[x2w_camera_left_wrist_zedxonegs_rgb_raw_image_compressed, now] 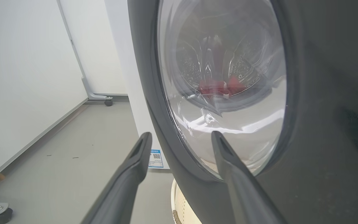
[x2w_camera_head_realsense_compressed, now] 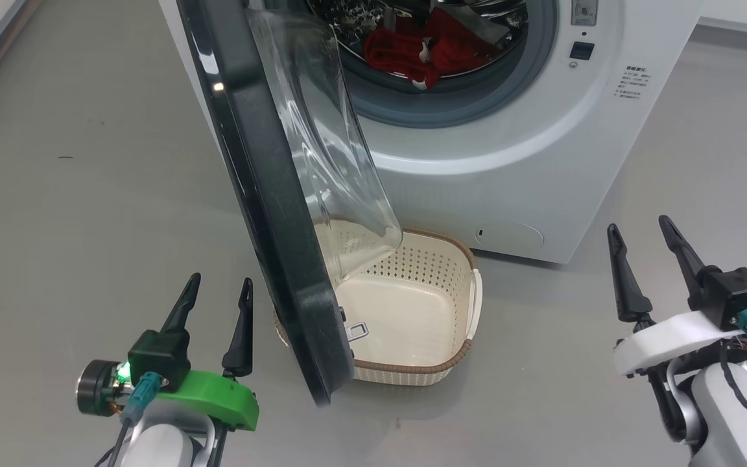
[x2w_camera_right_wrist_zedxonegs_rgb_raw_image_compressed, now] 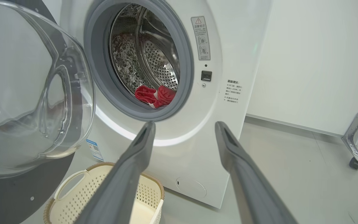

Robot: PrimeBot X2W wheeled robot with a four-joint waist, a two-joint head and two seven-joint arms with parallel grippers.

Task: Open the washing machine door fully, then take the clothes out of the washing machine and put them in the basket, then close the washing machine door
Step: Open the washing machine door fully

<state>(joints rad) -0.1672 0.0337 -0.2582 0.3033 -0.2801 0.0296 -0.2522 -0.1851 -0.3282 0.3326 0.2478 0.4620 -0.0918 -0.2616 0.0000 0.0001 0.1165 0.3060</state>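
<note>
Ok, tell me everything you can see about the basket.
The basket is cream plastic, rectangular with rounded corners, perforated walls, a brown woven-look rim and cut-out side handles. It stands upright and empty on the grey floor, right in front of the washing machine. The open washing machine door overhangs it and hides its left side in the head view.

The washing machine door (x2w_camera_head_realsense_compressed: 263,194) has a glossy black plastic rim and clear, smooth glass. At twelve o'clock, the clothes (x2w_camera_head_realsense_compressed: 399,52), soft red cloth, lie in the shiny perforated steel drum (x2w_camera_right_wrist_zedxonegs_rgb_raw_image_compressed: 160,62). At six o'clock, the basket (x2w_camera_head_realsense_compressed: 432,266) is matt cream perforated plastic.
</note>
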